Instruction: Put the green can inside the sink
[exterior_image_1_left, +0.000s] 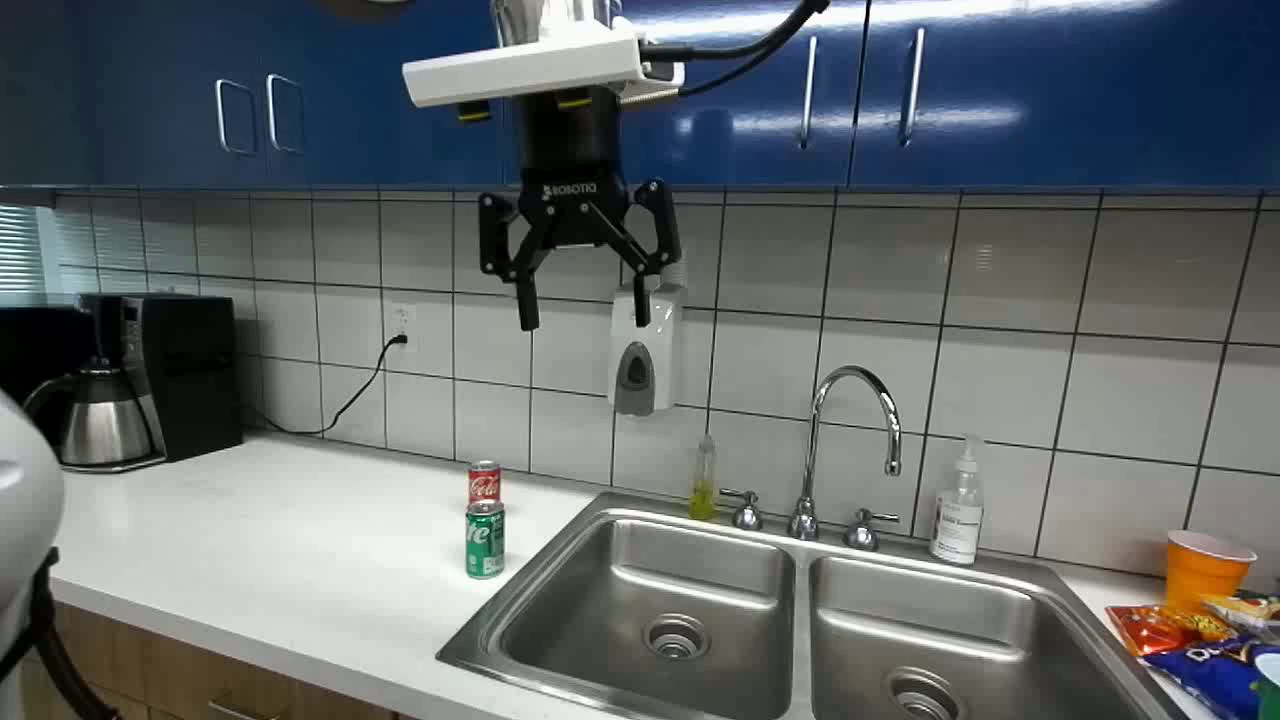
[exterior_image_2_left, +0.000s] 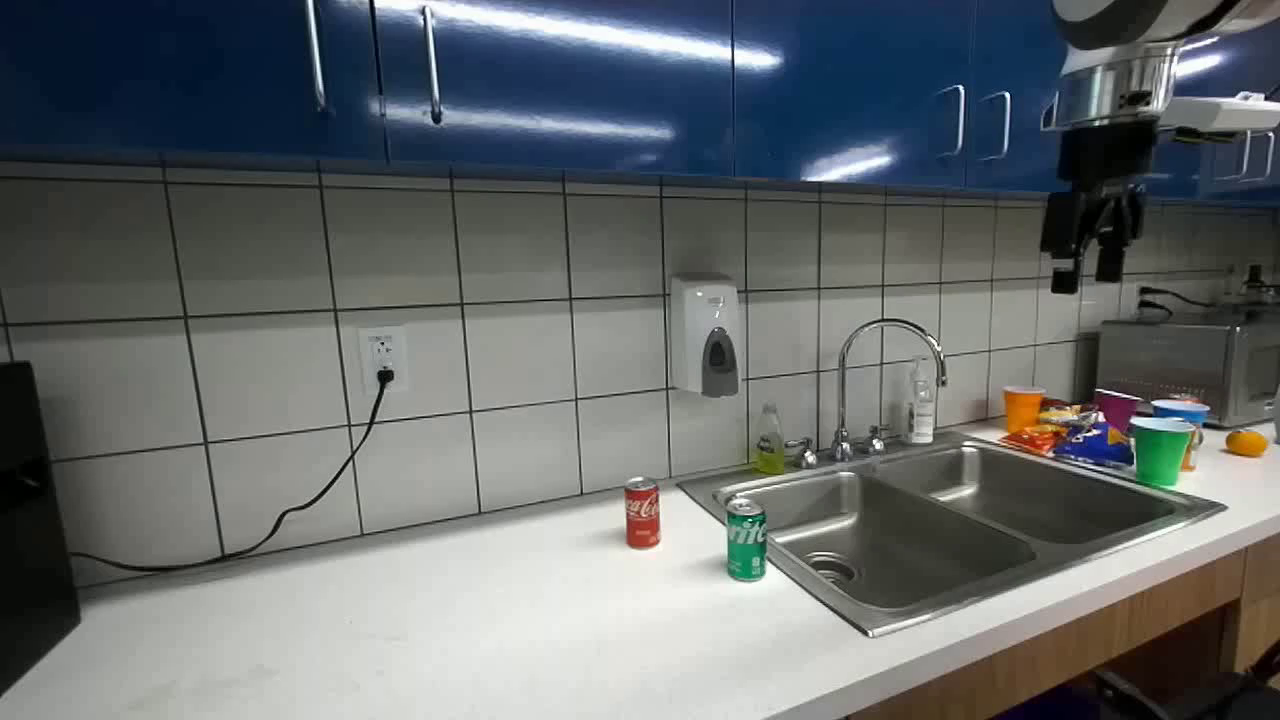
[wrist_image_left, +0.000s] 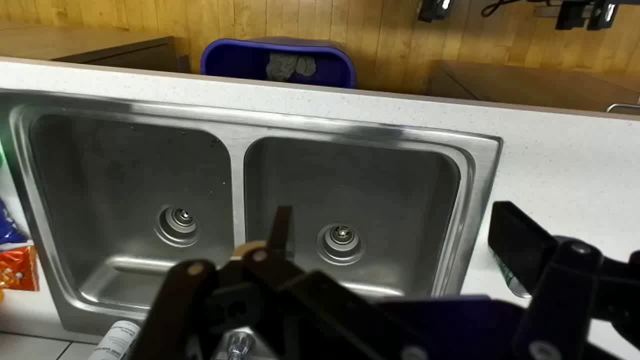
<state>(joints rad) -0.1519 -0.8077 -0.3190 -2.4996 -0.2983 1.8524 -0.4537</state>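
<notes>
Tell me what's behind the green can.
In an exterior view, a red cola can stands behind the green can: its top and upper label show, its lower part is covered there.

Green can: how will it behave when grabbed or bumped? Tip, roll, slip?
The green can is slim and upright, so a high nudge could tip it. Its round body would probably roll once down. The smooth-looking side may slip under a loose grip.

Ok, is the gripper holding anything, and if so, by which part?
Nothing is held. The gripper hangs open, and the green can stands on the counter beside the sink.
</notes>
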